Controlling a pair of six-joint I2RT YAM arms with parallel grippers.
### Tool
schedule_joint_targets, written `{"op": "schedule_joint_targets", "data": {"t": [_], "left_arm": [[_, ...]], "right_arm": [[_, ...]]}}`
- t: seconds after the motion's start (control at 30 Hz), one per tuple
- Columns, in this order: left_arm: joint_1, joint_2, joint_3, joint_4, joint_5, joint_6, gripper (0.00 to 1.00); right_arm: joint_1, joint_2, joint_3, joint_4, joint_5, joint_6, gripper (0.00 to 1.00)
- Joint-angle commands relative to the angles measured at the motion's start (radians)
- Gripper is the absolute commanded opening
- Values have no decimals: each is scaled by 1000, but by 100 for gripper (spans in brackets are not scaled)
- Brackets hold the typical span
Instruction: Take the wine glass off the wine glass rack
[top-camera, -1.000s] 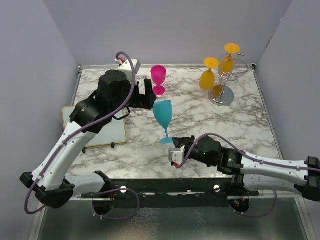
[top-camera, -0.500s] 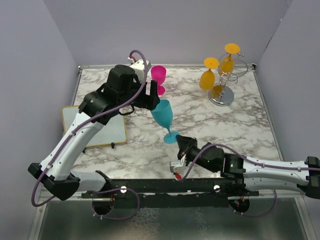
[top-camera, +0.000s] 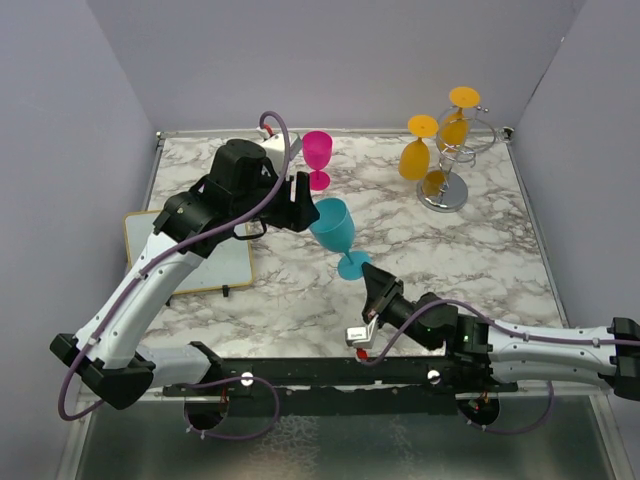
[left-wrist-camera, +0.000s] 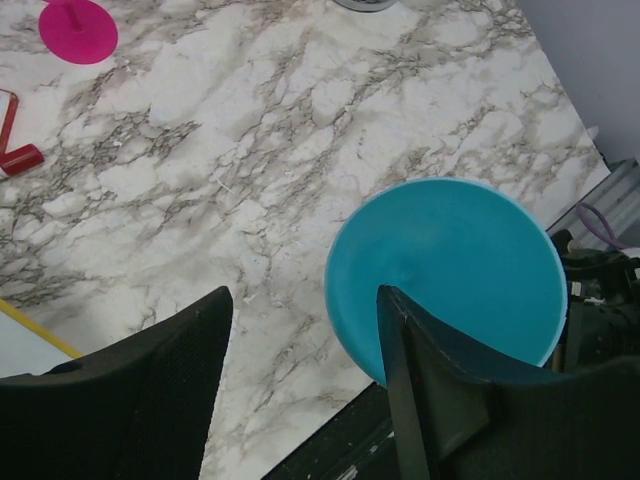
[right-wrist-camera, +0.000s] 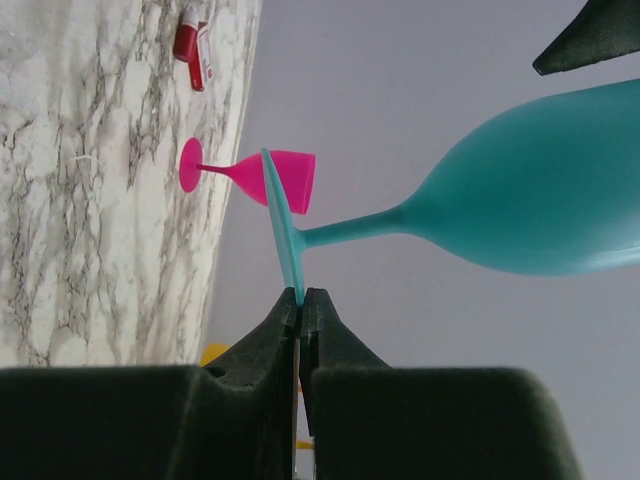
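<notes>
While your right gripper (right-wrist-camera: 301, 296) pinches the foot of the teal glass (top-camera: 332, 226), its stem slants up toward your spread left gripper (left-wrist-camera: 302, 296).

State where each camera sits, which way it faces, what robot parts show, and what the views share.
Top external: above, behind the bases, facing down on the marble table; both arms, left gripper, right gripper show.
Left wrist: looks down between the left fingers at the teal glass.
Right wrist: looks sideways along the table; the right fingers, shut, pinch the glass's foot.
Shared by all: teal glass, pink glass.
</notes>
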Motion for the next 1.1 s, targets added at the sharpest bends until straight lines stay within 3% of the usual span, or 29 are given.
{"op": "schedule_joint_targets", "data": {"t": [0.0,0.17,0.4,0.47,0.7,0.73,0.8,0.97,1.03,1.07], "left_arm": [[2,-3,-13,34,107,-37,60],[4,7,-41,44,187,-36,53],[3,-2,-65,45,183,-34,33],[2,-6,-73,46,182,-33,31],[2,-13,-72,44,146,-37,3],[2,-14,-67,42,133,-39,0],[3,-14,-56,41,113,-41,0],[3,-9,-16,29,56,-40,0],[4,-9,1,21,18,-37,0],[5,-7,10,13,-5,-33,0]], "right_arm": [[3,3,-40,134,60,-149,1],[3,24,-78,263,98,-243,1],[3,28,-74,239,101,-245,1],[3,30,-73,239,100,-248,1],[3,42,-61,201,96,-226,2],[4,44,-60,202,93,-223,6],[3,45,-59,196,82,-204,23],[3,41,-46,131,36,-121,50],[3,43,-44,150,41,-93,56],[4,43,-40,169,41,-69,65]]}}
